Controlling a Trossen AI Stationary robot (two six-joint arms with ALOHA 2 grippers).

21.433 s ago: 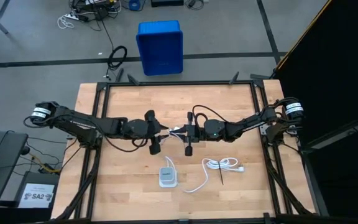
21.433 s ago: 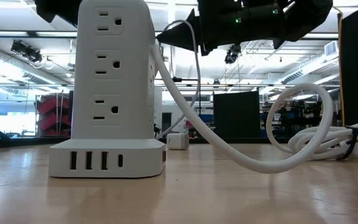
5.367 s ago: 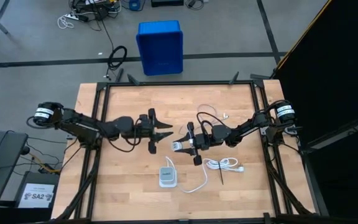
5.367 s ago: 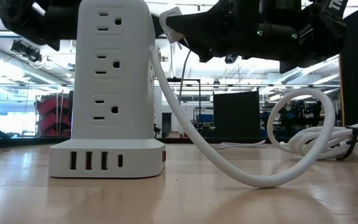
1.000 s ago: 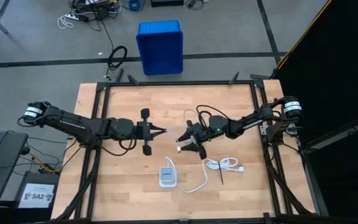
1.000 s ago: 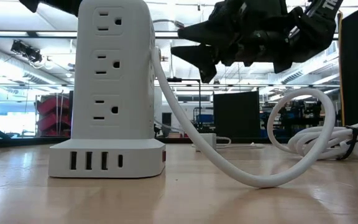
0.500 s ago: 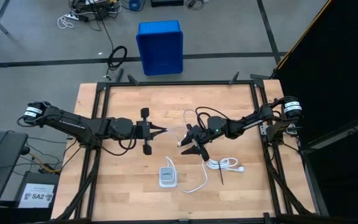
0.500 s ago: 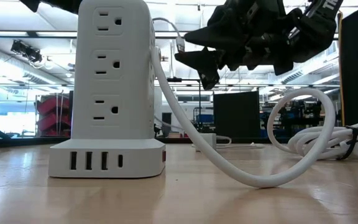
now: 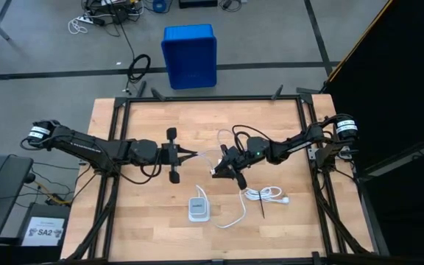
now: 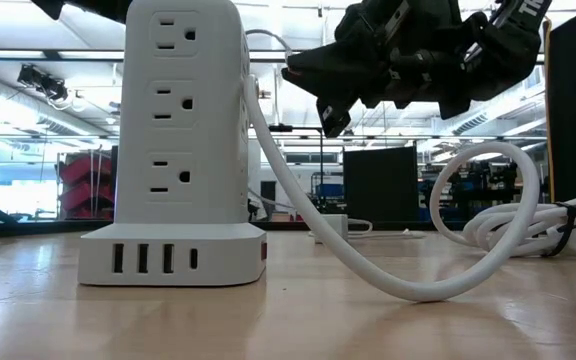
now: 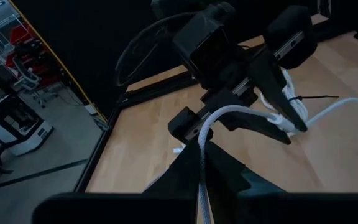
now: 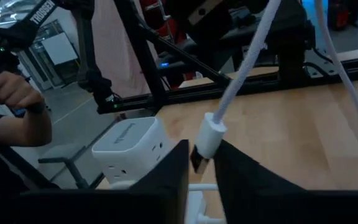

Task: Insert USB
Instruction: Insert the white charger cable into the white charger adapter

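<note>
Two dark grippers are meeting mid-air over the wooden slat table (image 9: pixel 146 213): the left gripper (image 9: pixel 194 155) is pinched tight on the thin braided whitish-grey USB cable (image 11: pixel 211 121), and the right gripper (image 12: pixel 199 163) is clamping narrow on that cable's smooth white plug end (image 12: pixel 209 139). One boxy white plastic power tower (image 10: pixel 176 150) is standing below them, beside one coiled thick white cord (image 9: pixel 263 194).

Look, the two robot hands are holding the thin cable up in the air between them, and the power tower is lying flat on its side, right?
Not quite: the power tower stands upright, as the low view shows. The left gripper and right gripper do hold the thin cable up between them.
</note>
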